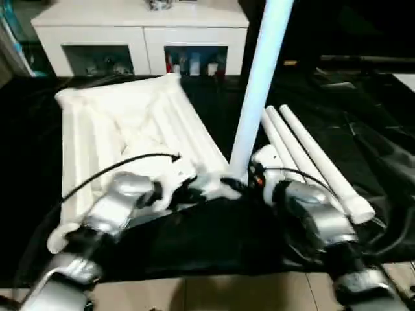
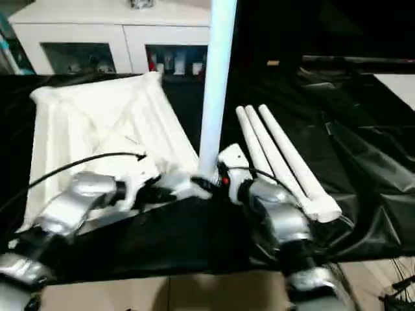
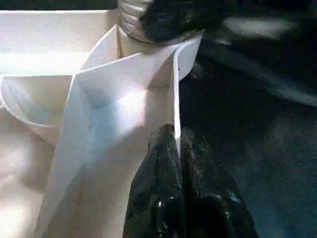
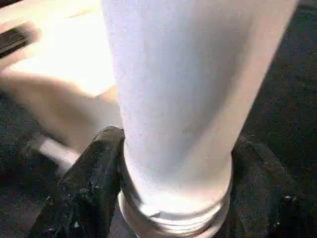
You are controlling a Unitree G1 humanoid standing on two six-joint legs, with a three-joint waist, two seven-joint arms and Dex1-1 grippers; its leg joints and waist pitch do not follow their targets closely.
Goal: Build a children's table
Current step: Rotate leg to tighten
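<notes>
Black-sheeted worktop | left gripper fingers clamped on tabletop rib, steadying | right gripper fingers around upright leg, seating it in corner socket | 3 legs wait beside

There was one tabletop, ribbed side up. Four legs were counted: one upright leg, three loose legs lying side by side.

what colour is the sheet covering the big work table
Black, shiny and wrinkled; the sheet shows best in the left eye view.
</notes>
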